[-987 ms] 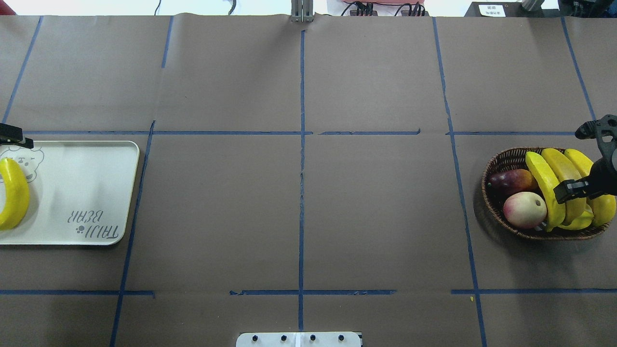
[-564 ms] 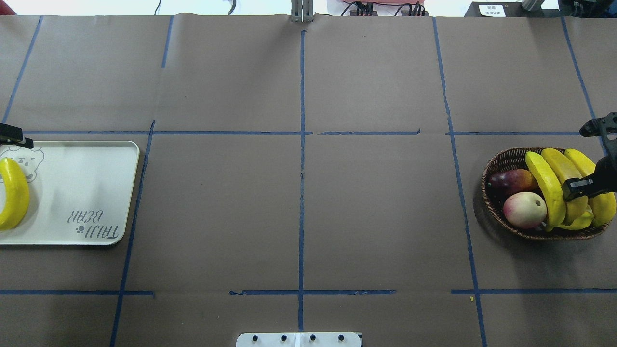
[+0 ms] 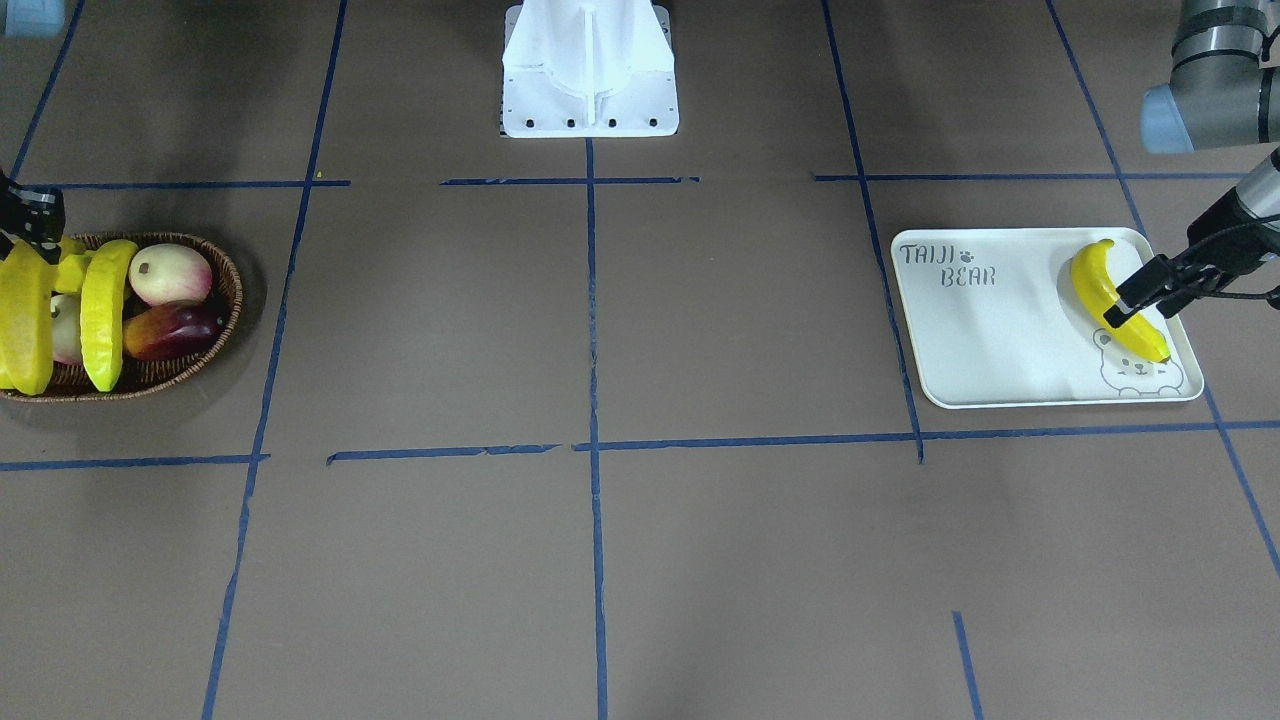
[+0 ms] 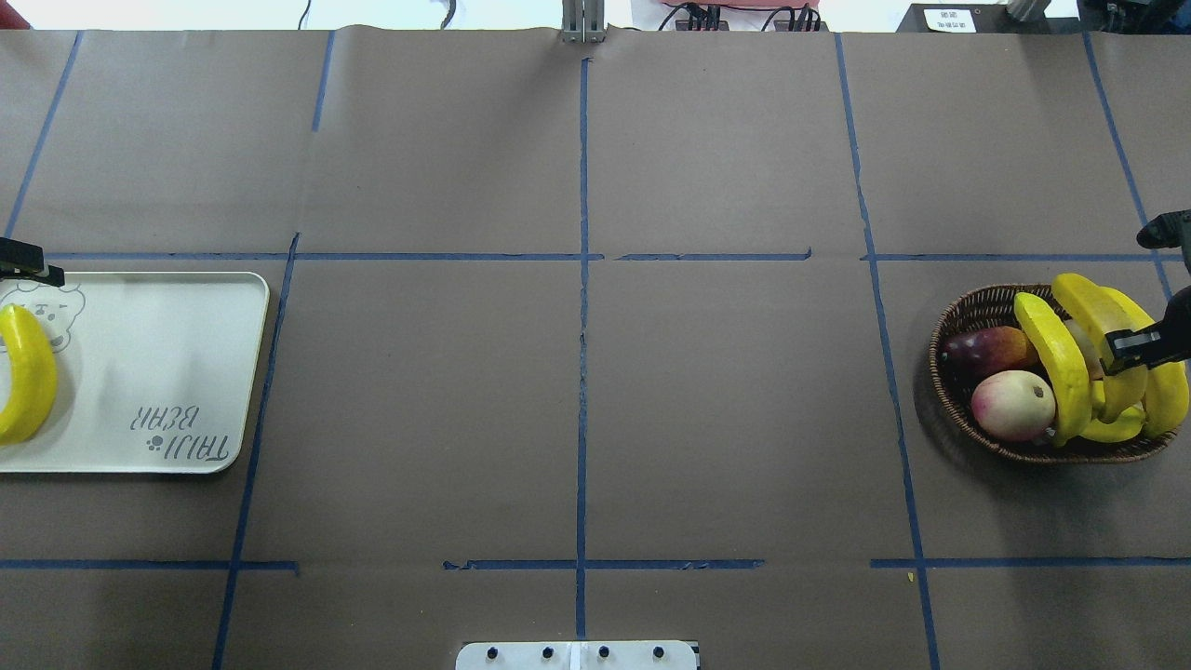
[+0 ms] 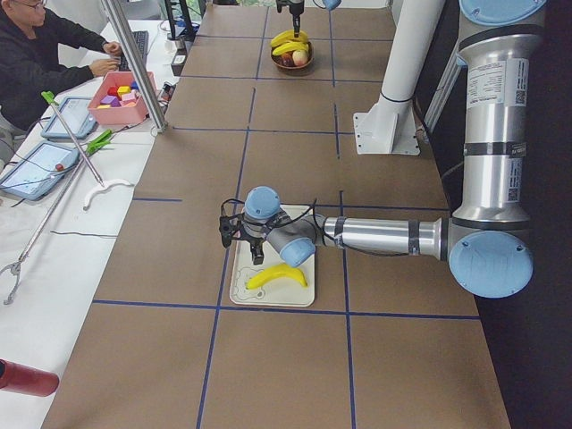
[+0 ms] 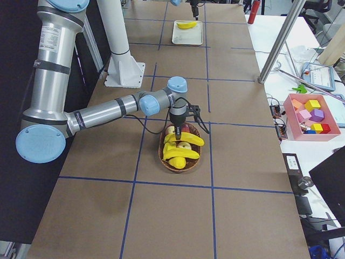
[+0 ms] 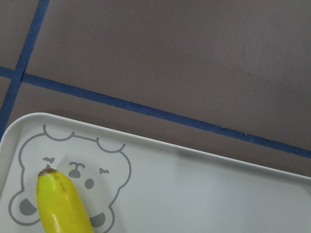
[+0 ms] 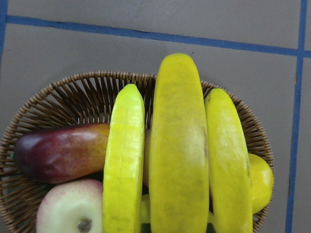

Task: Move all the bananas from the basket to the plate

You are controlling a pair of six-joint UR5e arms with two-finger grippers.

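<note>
At the left end of the desk (image 4: 577, 391), the plate (image 4: 186, 326) holds one banana (image 4: 23, 386), its tip on the bear drawing. The left gripper (image 3: 1125, 308) hangs just over it; its jaws are wide open. At the far right, the basket (image 4: 968, 307) carries three bananas (image 4: 1051, 363), a red mango (image 4: 991, 346) and a pale apple (image 4: 1012, 405). The right gripper (image 4: 1130, 344) has its jaws closed on the middle banana (image 4: 1084, 302), which is raised above its neighbours.

Bright, even ceiling light, no glare on the table (image 4: 726, 400). The basket (image 4: 968, 307) throws a soft shadow on the side away from the right claw (image 4: 1137, 346). The banana (image 8: 177, 145) it grips looms slightly soft in its own camera. Beyond the table's far edge, cables and black boxes show against white.
</note>
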